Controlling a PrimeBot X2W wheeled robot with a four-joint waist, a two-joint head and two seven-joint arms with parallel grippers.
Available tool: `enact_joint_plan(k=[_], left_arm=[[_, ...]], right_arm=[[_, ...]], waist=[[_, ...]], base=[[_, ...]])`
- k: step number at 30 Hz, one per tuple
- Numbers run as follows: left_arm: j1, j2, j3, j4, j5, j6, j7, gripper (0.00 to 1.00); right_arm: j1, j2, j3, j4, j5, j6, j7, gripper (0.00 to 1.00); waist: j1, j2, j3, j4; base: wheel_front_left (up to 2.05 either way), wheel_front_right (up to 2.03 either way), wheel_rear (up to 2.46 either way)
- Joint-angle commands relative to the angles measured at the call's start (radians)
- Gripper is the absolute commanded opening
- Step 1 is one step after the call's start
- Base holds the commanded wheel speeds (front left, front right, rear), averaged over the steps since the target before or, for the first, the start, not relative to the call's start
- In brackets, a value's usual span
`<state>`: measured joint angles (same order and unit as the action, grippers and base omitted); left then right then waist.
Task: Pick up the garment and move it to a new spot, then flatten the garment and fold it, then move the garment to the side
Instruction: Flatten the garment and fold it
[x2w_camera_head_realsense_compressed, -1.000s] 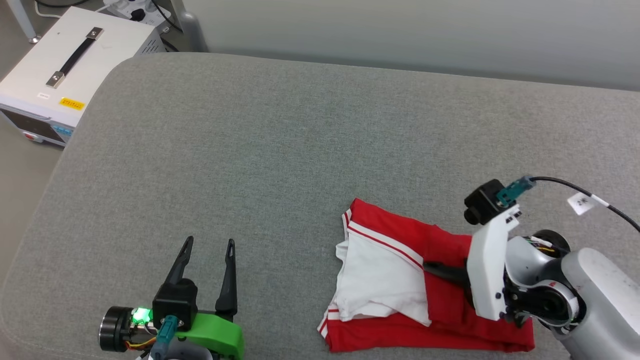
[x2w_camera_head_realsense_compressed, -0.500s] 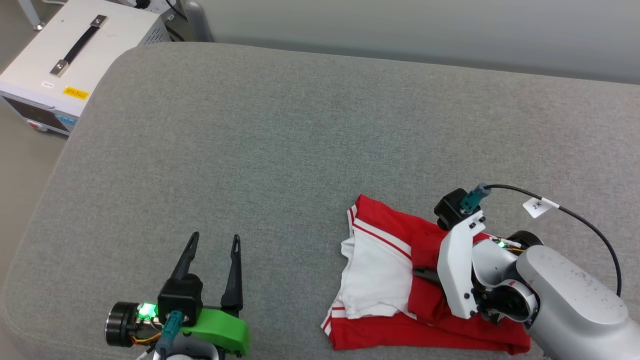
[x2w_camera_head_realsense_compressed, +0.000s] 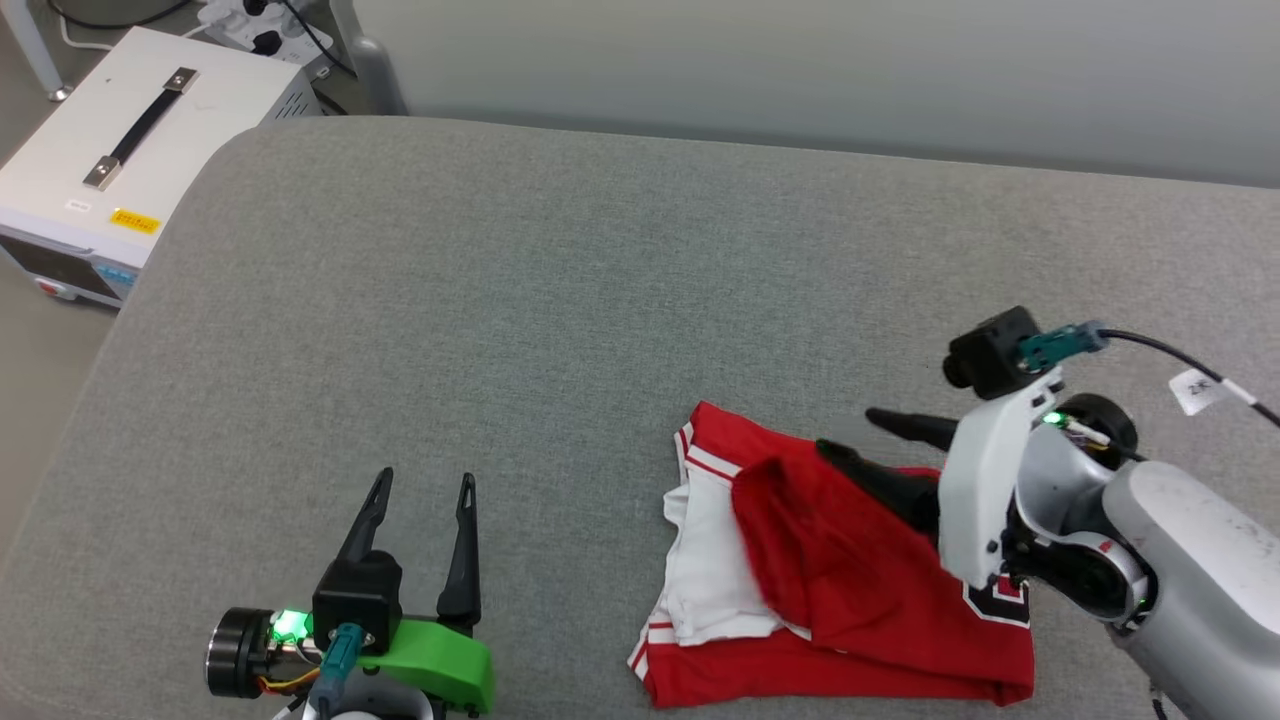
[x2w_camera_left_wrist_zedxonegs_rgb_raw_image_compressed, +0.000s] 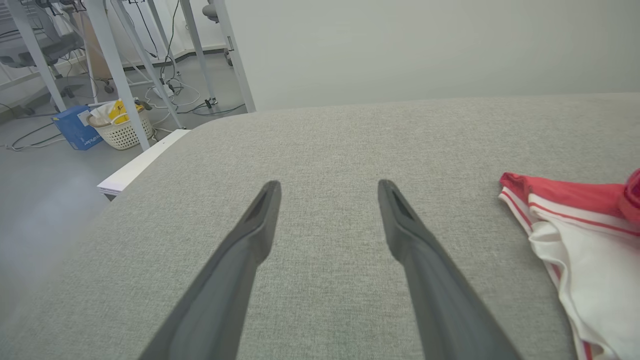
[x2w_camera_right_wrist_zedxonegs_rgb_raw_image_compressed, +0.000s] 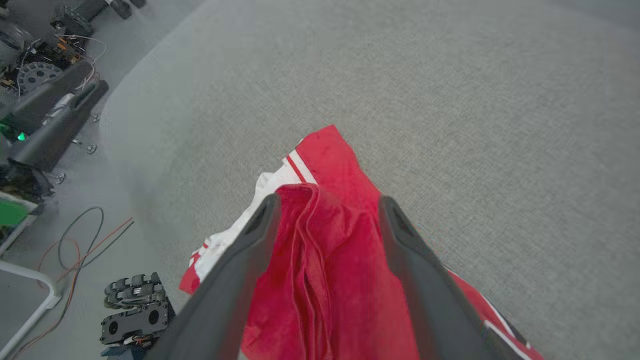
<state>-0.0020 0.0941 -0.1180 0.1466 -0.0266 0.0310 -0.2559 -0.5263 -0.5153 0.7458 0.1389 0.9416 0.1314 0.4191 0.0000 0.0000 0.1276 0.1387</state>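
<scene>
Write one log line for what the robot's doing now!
right gripper: open, jaws empty, above red fold of garment | left gripper: open, over grey cushion | garment: rumpled

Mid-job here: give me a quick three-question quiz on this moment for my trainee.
1. True or false: the left claw is shut on the garment.
2. The right claw is: A) open and empty, above the red fabric; B) pressed shut on a towel; C) open over a cardboard box.
3. What colour is the garment's exposed sleeve?
Key: 1 false; 2 A; 3 white.
</scene>
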Motion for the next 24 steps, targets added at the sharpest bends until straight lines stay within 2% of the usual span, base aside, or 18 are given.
enact_joint_plan(k=[1, 6, 7, 8, 9, 13, 16, 24], left_arm=[[0.004, 0.004, 0.003, -0.002, 0.009, 0.004, -0.006, 1.00], [0.014, 0.010, 0.007, -0.005, 0.009, 0.002, -0.006, 1.00], [0.020, 0.015, 0.010, -0.008, 0.008, 0.002, -0.006, 1.00], [0.023, 0.017, 0.011, -0.009, 0.007, 0.001, -0.006, 1.00], [0.028, 0.023, 0.013, -0.014, 0.009, 0.001, -0.006, 1.00], [0.040, 0.024, 0.012, -0.021, 0.010, 0.001, -0.006, 1.00], [0.045, 0.025, 0.009, -0.025, 0.010, 0.000, -0.006, 1.00], [0.050, 0.030, 0.003, -0.041, 0.013, 0.001, -0.006, 1.00]], right_arm=[[0.024, -0.018, -0.019, -0.021, -0.015, -0.001, -0.031, 1.00], [0.083, -0.038, -0.145, -0.054, -0.116, -0.001, -0.208, 1.00], [0.131, -0.009, -0.244, -0.038, -0.188, -0.001, -0.322, 1.00], [0.149, 0.001, -0.279, -0.030, -0.227, -0.001, -0.361, 1.00], [0.201, 0.035, -0.382, -0.002, -0.346, -0.001, -0.468, 1.00], [0.276, 0.098, -0.482, 0.011, -0.471, -0.001, -0.569, 1.00], [0.326, 0.151, -0.546, 0.004, -0.516, -0.001, -0.620, 1.00], [0.447, 0.247, -0.704, -0.077, -0.635, -0.001, -0.677, 1.00]], waist=[[0.0000, 0.0000, -0.015, -0.015], [0.0000, 0.0000, -0.034, -0.036], [0.0000, 0.0000, -0.045, -0.046], [0.0000, 0.0000, -0.049, -0.049], [0.0000, 0.0000, -0.061, -0.058], [0.0000, 0.0000, -0.074, -0.067], [0.0000, 0.0000, -0.079, -0.071], [0.0000, 0.0000, -0.089, -0.076]], base=[[0.00, 0.00, 0.00], [0.00, 0.00, 0.00], [0.00, 0.00, 0.00], [0.00, 0.00, 0.00], [0.00, 0.00, 0.00], [0.00, 0.00, 0.00], [0.00, 0.00, 0.00], [0.00, 0.00, 0.00]])
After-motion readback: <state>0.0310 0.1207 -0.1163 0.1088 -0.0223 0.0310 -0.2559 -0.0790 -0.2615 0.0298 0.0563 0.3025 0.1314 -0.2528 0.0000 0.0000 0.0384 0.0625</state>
